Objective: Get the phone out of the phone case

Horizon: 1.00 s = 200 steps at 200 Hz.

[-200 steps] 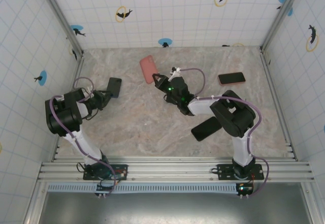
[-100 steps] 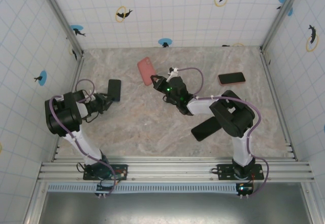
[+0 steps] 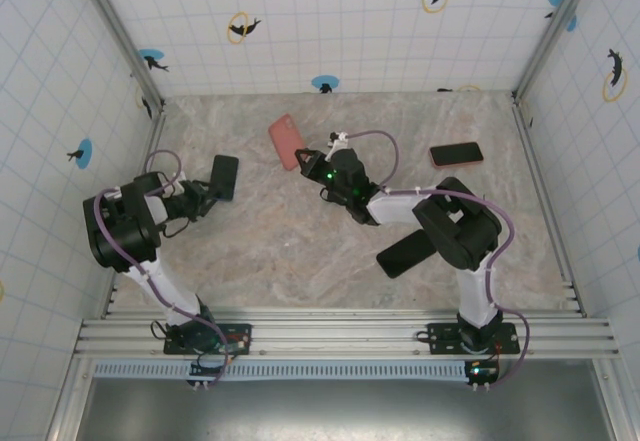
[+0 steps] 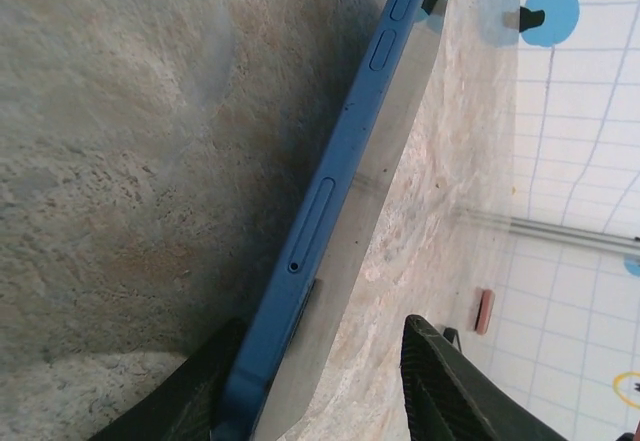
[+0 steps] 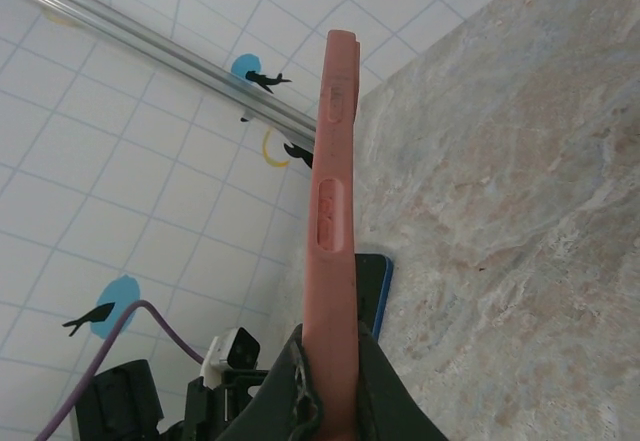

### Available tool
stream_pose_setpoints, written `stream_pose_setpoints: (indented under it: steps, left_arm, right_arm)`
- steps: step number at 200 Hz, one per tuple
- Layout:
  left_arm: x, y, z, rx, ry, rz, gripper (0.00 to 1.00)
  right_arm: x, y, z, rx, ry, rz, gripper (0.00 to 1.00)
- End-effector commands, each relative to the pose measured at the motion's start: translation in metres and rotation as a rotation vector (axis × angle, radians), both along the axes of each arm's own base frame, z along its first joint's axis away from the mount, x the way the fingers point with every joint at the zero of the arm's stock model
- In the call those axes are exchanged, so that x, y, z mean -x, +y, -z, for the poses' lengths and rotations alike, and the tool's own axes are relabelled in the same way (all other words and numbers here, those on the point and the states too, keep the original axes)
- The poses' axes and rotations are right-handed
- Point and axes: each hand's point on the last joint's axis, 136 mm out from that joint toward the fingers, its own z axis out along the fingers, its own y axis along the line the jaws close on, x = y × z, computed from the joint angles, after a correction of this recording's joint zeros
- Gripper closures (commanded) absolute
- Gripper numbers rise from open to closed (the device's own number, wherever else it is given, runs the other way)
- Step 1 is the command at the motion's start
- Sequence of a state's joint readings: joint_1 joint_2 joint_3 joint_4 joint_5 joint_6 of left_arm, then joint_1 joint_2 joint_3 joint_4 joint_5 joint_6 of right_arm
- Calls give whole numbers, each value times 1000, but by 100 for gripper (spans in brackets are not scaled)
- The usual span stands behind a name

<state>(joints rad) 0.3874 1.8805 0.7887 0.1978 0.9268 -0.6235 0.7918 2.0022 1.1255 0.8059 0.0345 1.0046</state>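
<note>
Matt phone case; glossy phone (smooth blue edge)

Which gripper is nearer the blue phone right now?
Left. The left gripper straddles the blue phone, one finger on each side. The right gripper is away to the phone's right, clamped on the pink case.

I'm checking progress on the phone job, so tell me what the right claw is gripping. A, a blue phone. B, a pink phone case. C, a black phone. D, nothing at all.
B: in the right wrist view, the right claw is clamped on the lower end of the pink phone case, which stands on edge between its fingers.
</note>
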Motion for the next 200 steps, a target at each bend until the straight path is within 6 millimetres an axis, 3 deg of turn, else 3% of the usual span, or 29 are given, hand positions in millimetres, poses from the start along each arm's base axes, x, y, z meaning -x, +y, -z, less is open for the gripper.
stream_pose_setpoints:
  steps: [1, 60, 120, 161, 169, 173, 200]
  left_arm:
    - [26, 11, 36, -106, 165, -20, 55]
    - [36, 20, 42, -200, 228, 16, 52]
    - [47, 27, 46, -279, 280, 51, 51]
    - [46, 28, 42, -285, 283, 50, 50]
    - [46, 29, 40, -296, 284, 50, 49]
    - [47, 31, 40, -304, 288, 50, 49]
    - [48, 36, 35, -345, 301, 49, 49]
  right_arm:
    - [-6, 12, -8, 12, -27, -11, 98]
    - [-9, 23, 1, 110, -39, -5, 98]
    - [-17, 36, 27, 235, -30, 72, 97]
    - [-24, 64, 55, 314, 11, 115, 95]
    - [-23, 70, 51, 306, 12, 116, 95]
    - [-22, 73, 66, 322, 29, 116, 95]
    - [-16, 82, 88, 340, 82, 138, 95]
